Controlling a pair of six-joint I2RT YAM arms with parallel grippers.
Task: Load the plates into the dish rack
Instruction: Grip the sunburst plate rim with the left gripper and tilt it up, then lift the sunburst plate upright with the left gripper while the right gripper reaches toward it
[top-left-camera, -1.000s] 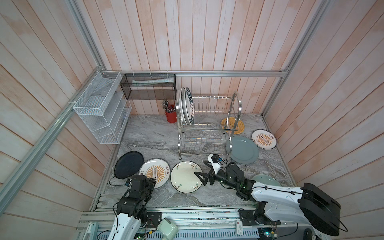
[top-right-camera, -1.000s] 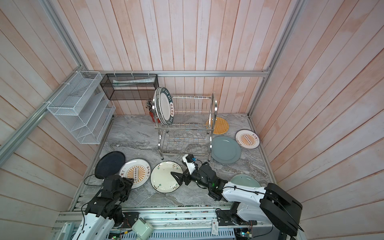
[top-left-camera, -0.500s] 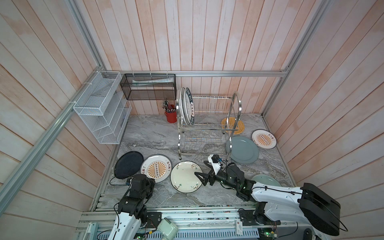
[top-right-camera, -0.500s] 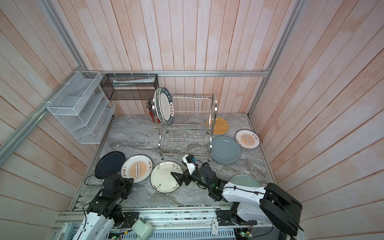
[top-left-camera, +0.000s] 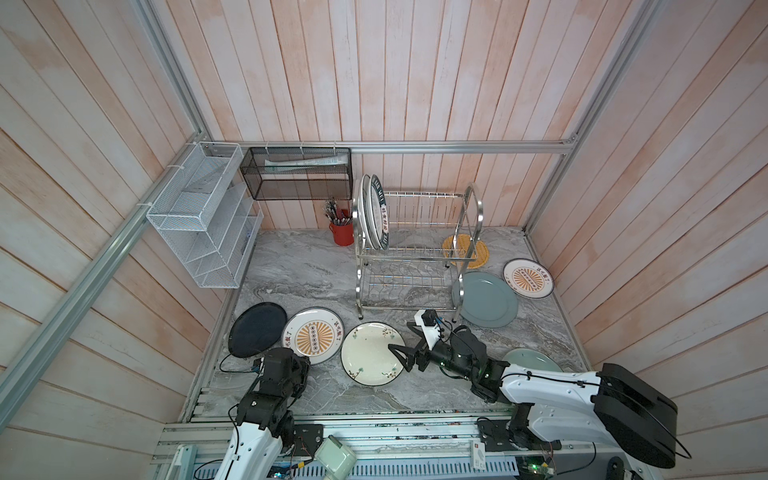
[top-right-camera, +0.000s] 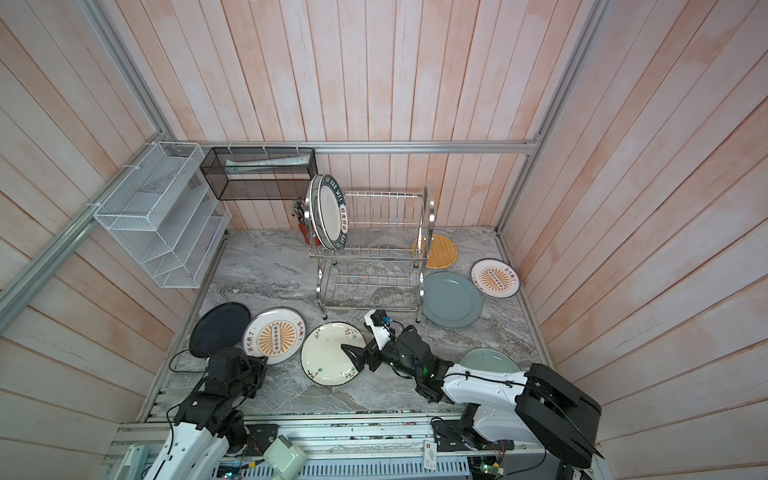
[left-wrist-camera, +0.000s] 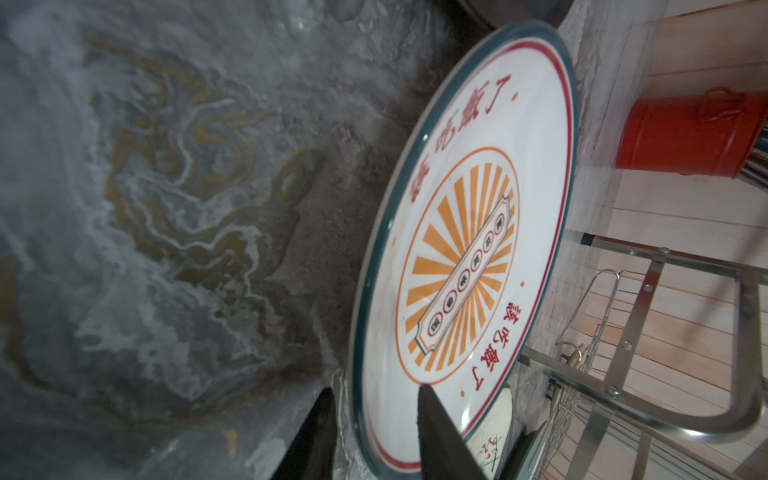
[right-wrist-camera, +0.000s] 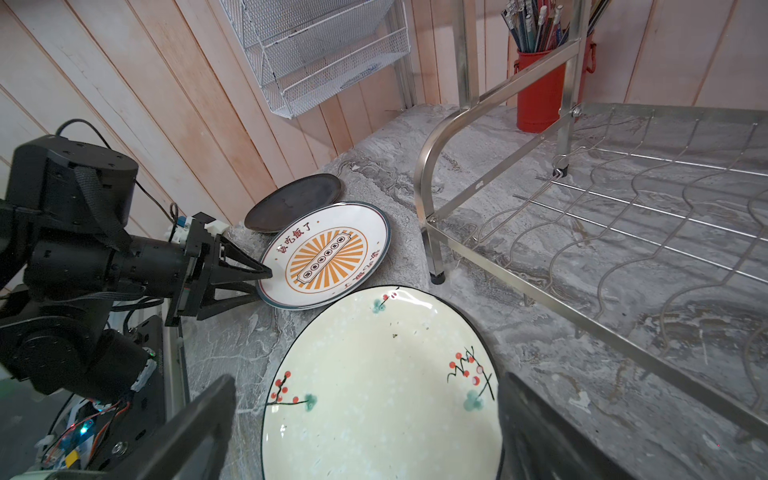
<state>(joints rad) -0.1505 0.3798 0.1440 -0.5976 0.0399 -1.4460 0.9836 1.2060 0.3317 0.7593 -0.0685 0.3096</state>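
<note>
Left gripper (left-wrist-camera: 374, 388) at sunburst plate (left-wrist-camera: 465, 257) — right gripper (right-wrist-camera: 365, 415) over floral plate (right-wrist-camera: 374, 374).
Left fingers (left-wrist-camera: 436, 436) straddle its rim, clamp unclear; right fingers (right-wrist-camera: 548, 432) wide apart.

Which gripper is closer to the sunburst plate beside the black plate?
Left. The left gripper straddles the near rim of the sunburst plate; the right gripper hangs open over the cream floral plate beside it.

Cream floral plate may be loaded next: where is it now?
In both top views the cream floral plate lies flat at front centre, before the dish rack, right of a sunburst plate, the open right gripper at its right edge.
</note>
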